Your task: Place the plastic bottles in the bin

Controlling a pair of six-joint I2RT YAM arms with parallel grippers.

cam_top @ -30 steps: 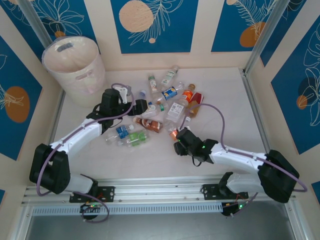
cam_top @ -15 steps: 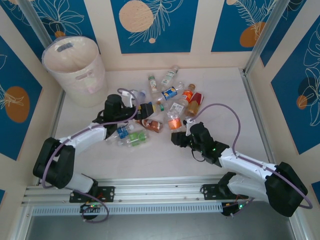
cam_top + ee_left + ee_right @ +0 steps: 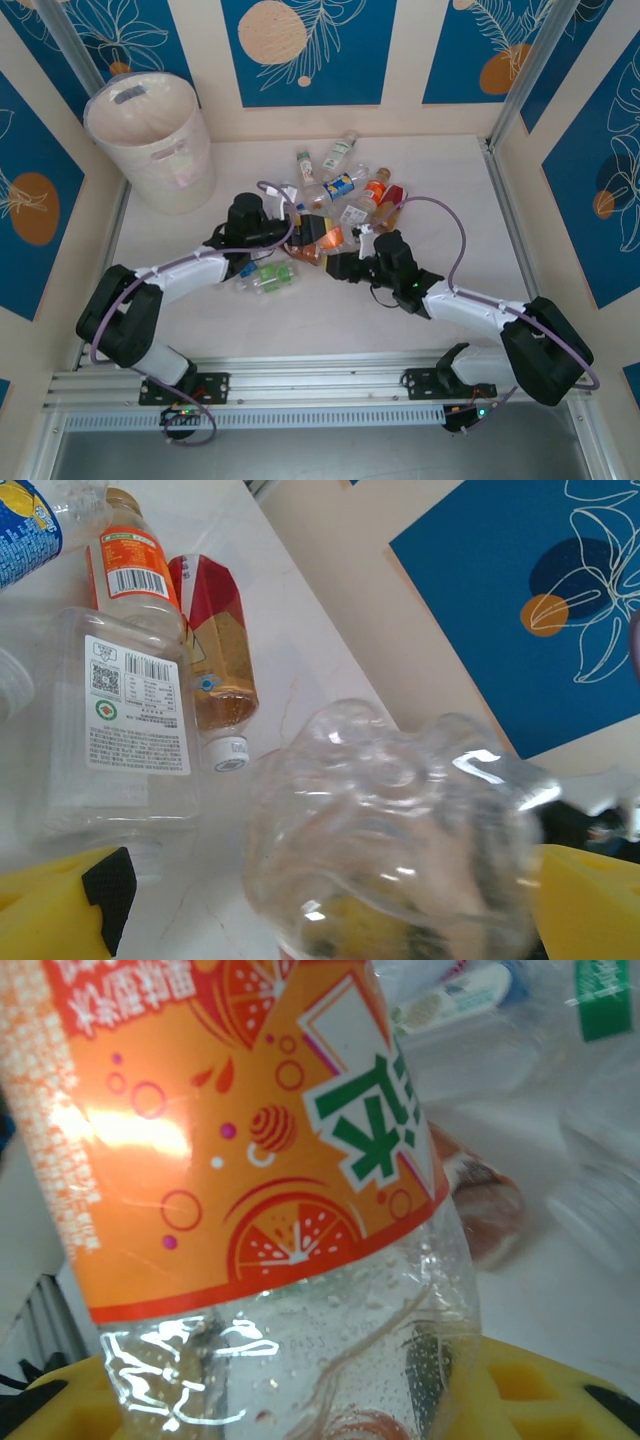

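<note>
Blue-and-cream panels printed with leaves wall in the pale tabletop point(image 3: 420, 300). On it, the tall round translucent whitish-pink bin point(image 3: 150, 140) stands in the far left corner, and a heap of small clear plastic bottles point(image 3: 345, 185) lies near the middle, toward the far edge. At the near side of that heap the right gripper point(image 3: 340, 260) is clamped on an orange-labelled clear plastic bottle point(image 3: 230, 1140), with the bottle's base turned toward the left gripper point(image 3: 305, 225). The left gripper's jaws stand wide apart on either side of that base, with a gap beside one yellow finger point(image 3: 60, 905), so it has no hold. This looks like a handover: the bin sits on the left arm's side, well apart from the right arm, so passing the bottle across probably spares a long reach. The left jaws would need to close before the right lets go, or the bottle could drop among the others.
</note>
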